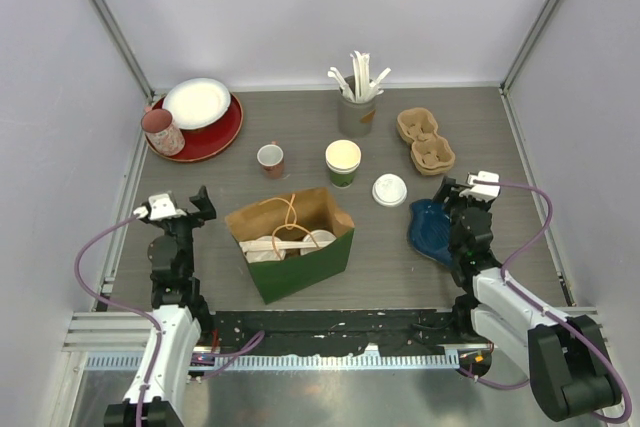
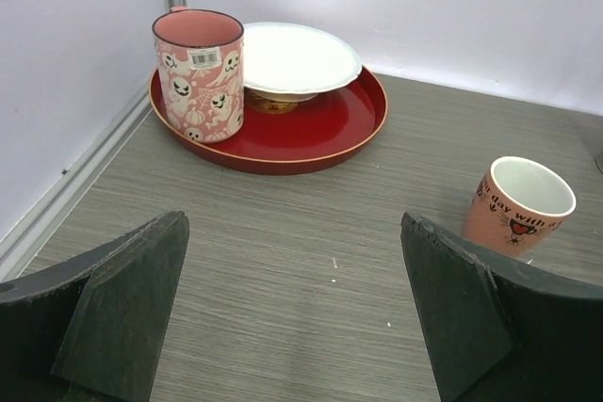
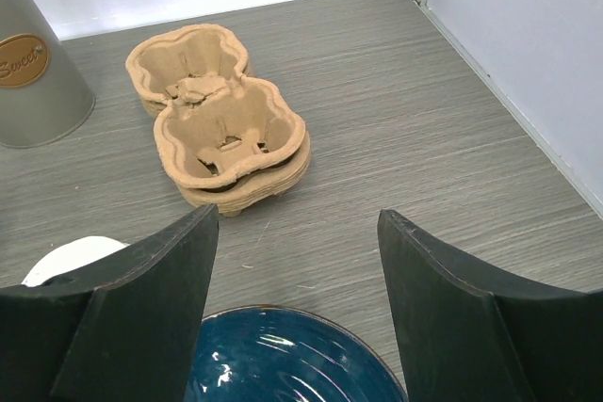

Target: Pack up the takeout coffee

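Observation:
A green paper cup (image 1: 342, 162) with a cream inside stands open, without a lid, in the middle of the table. A round white lid (image 1: 390, 190) lies to its right, and its edge shows in the right wrist view (image 3: 66, 259). A paper bag (image 1: 290, 243), brown inside and green outside, stands open at the front centre with white lidded cups (image 1: 290, 242) in it. My left gripper (image 1: 185, 209) is open and empty over bare table left of the bag (image 2: 292, 317). My right gripper (image 1: 462, 192) is open and empty just above a blue bowl (image 3: 297, 308).
The blue bowl (image 1: 432, 227) sits under my right gripper. A cardboard cup carrier (image 1: 425, 140) lies at the back right. A grey tin (image 1: 356, 112) holds stirrers. A red tray (image 1: 215, 137) holds a white plate (image 1: 197, 102) and a pink tumbler (image 1: 163, 132). A red-and-white cup (image 1: 270, 159) stands behind the bag.

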